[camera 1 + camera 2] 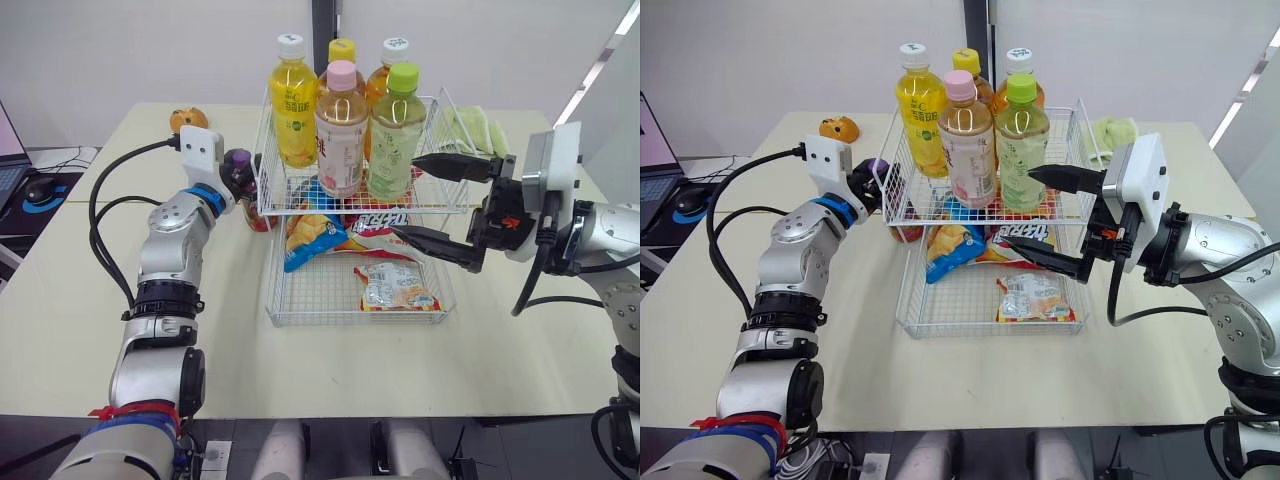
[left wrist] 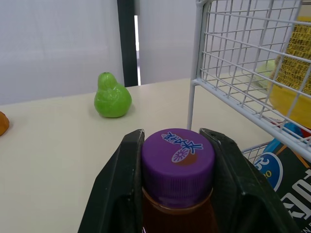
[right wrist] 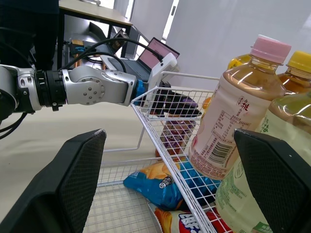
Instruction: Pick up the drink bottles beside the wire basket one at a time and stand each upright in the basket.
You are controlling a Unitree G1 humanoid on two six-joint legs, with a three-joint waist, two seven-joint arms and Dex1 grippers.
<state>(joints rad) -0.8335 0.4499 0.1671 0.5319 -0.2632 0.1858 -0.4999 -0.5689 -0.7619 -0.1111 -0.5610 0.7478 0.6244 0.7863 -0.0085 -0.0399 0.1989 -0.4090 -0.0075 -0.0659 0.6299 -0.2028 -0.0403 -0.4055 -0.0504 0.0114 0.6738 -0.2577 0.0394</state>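
Observation:
A drink bottle with a purple cap (image 2: 178, 160) stands upright just outside the left side of the white wire basket (image 1: 262, 185). My left gripper (image 1: 238, 172) is shut on its neck, one black finger on each side of the cap. Several bottles stand upright on the basket's upper shelf, among them a pink-capped one (image 1: 340, 130) and a green-capped one (image 1: 396, 135). My right gripper (image 1: 405, 196) hangs open at the basket's right front, close to the green-capped bottle, with nothing between its fingers (image 3: 80, 174).
Snack packets (image 1: 395, 285) lie on the basket's lower shelf. An orange toy (image 1: 187, 118) sits at the table's far left, a green pear toy (image 2: 112, 92) behind the basket, and a green bundle (image 1: 475, 128) at the far right. A black cable (image 1: 110, 210) loops along my left arm.

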